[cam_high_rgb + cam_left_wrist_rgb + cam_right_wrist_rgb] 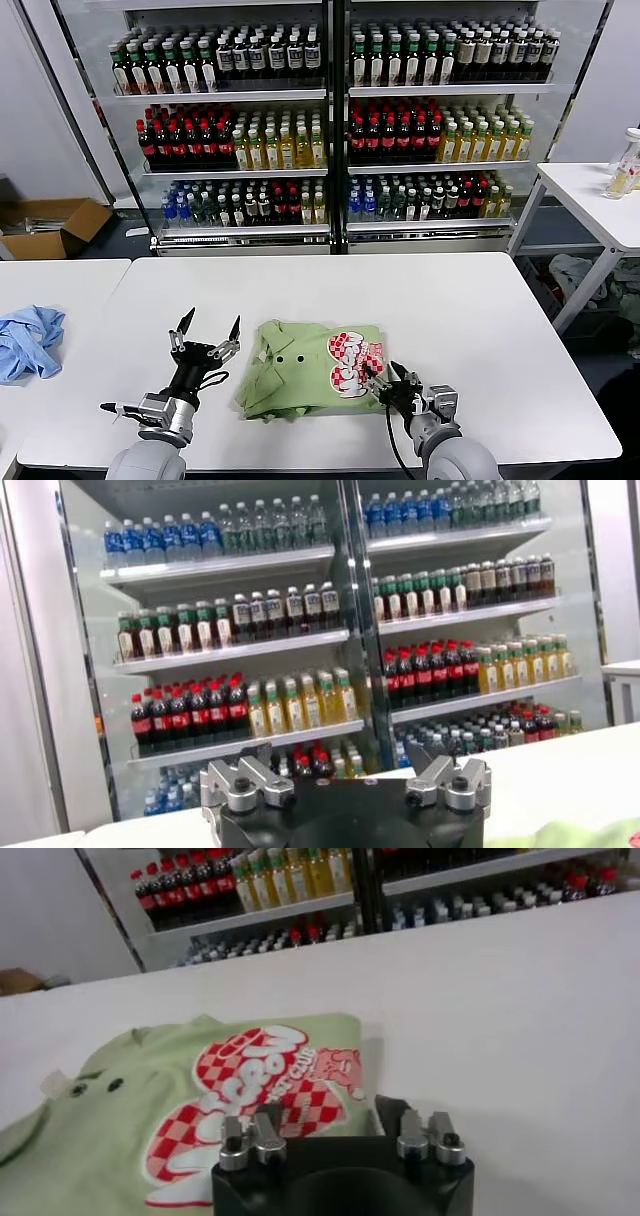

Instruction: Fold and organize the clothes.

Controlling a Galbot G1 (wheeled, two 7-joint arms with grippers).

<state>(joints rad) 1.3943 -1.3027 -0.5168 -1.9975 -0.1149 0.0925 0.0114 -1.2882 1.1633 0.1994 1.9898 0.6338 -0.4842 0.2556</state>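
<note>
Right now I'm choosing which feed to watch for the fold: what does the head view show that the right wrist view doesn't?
Only the head view shows the left gripper, open and raised beside the green shirt, a blue garment on the neighbouring table, and a cardboard box. Only the right wrist view shows the checkered print's lettering close up. Both show the shirt on the white table, the right gripper at its printed edge, and bottle shelves.
</note>
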